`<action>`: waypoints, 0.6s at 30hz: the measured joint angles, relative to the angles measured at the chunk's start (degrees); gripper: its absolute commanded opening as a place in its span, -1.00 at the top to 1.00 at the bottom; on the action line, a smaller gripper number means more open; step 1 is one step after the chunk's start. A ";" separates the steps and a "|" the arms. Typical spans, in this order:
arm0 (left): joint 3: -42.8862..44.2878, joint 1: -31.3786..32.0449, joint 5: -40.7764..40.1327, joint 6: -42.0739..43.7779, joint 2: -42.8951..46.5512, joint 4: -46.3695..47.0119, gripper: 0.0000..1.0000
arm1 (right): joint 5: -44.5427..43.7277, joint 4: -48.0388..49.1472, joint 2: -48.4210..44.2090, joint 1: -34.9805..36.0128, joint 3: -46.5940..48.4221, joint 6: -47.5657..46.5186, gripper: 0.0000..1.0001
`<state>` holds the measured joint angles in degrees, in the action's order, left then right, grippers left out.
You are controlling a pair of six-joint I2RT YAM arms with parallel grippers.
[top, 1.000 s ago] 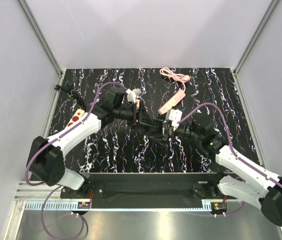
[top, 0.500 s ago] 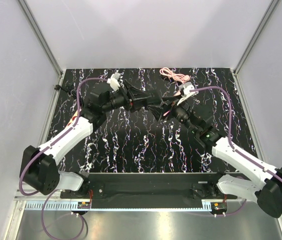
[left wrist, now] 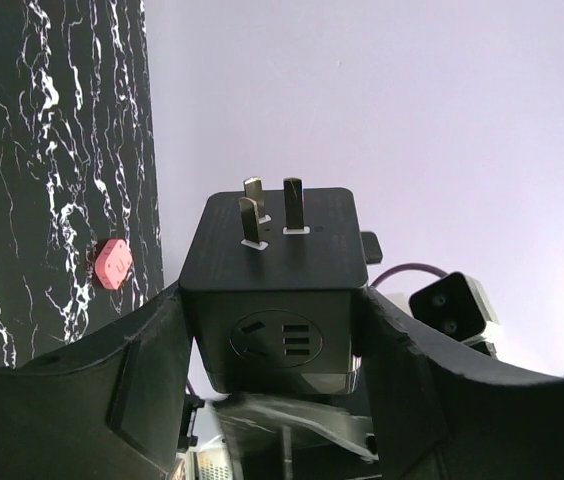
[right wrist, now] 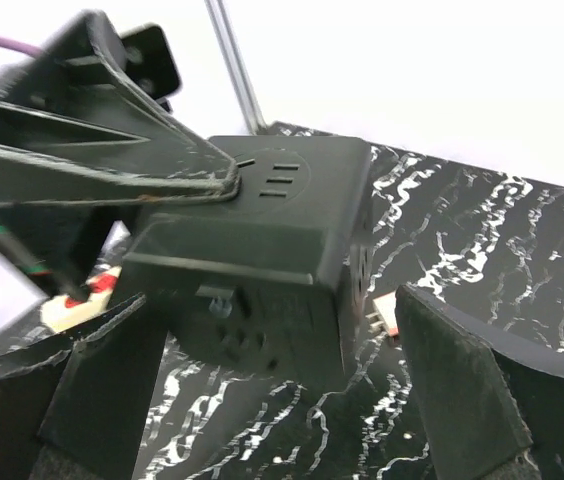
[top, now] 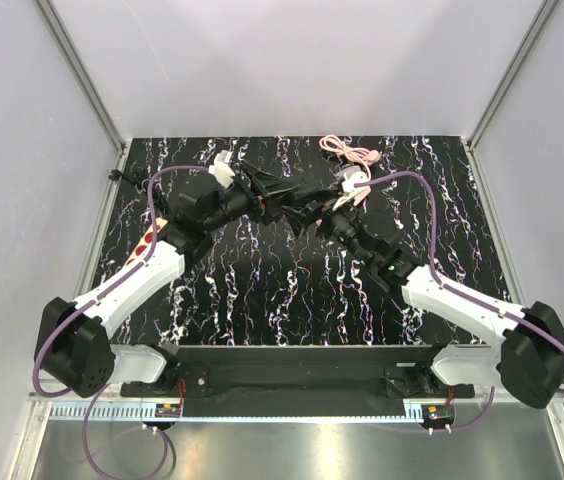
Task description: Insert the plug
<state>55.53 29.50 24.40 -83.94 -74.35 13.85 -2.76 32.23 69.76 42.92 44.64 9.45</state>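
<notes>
My left gripper (left wrist: 274, 335) is shut on a black cube adapter (left wrist: 272, 270), held above the table with its three metal prongs pointing away. In the top view the left gripper (top: 284, 193) and right gripper (top: 309, 212) meet tip to tip. My right gripper (right wrist: 272, 350) is open, with a finger on either side of the same cube (right wrist: 262, 240) and a gap on the right side. The small pale-pink plug (right wrist: 383, 321) lies on the table beyond the cube with its prongs showing. It is hidden in the top view.
The beige strip with red sockets (top: 152, 240) lies at the left edge of the black marbled table (top: 262, 290). The coiled pink cord (top: 350, 152) lies at the back. A pink strip end (left wrist: 112, 264) shows on the table. Pale walls close in three sides.
Both grippers have moved from the middle of the table toward the back, staying together, with the black cube still in the left one. The right arm moved toward the back.
</notes>
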 measured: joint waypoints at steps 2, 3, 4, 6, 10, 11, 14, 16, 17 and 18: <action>-0.22 0.31 -0.24 -0.28 0.00 0.00 1.00 | -1.20 0.15 1.75 0.39 0.72 -1.40 -0.83; -0.31 0.44 -0.44 -0.35 0.00 0.07 1.00 | -1.55 0.59 2.43 0.66 0.94 -1.99 -0.78; -0.55 0.46 -0.55 -0.52 0.02 0.13 1.00 | -2.08 1.20 2.93 0.87 1.05 -2.60 -0.67; -1.36 0.46 -0.96 -0.98 0.13 0.52 1.00 | -2.60 2.36 3.61 1.36 1.07 -3.78 -0.65; -3.34 0.46 -2.21 -1.90 0.81 0.96 1.00 | -2.78 4.02 5.40 1.68 1.70 -4.72 -0.70; -3.72 0.46 -2.40 -2.08 0.92 1.03 1.00 | -2.82 4.46 5.92 1.68 1.95 -4.70 -0.74; -4.35 0.46 -2.60 -2.36 0.92 1.29 1.00 | -3.85 6.03 6.86 1.70 2.08 -4.52 -0.61; -4.44 0.46 -3.08 -2.54 0.92 1.31 1.00 | -3.85 6.67 7.23 1.97 2.10 -4.79 0.00; -4.52 0.46 -3.34 -3.06 0.92 1.16 1.00 | -4.20 6.93 7.41 2.23 2.16 -5.64 0.77; -4.57 0.46 -3.48 -3.02 0.92 1.27 0.97 | -4.59 6.95 7.52 2.34 2.21 -5.86 0.94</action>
<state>50.96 29.95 20.93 -86.96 -73.43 15.11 -7.35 39.18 77.28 45.25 46.85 3.60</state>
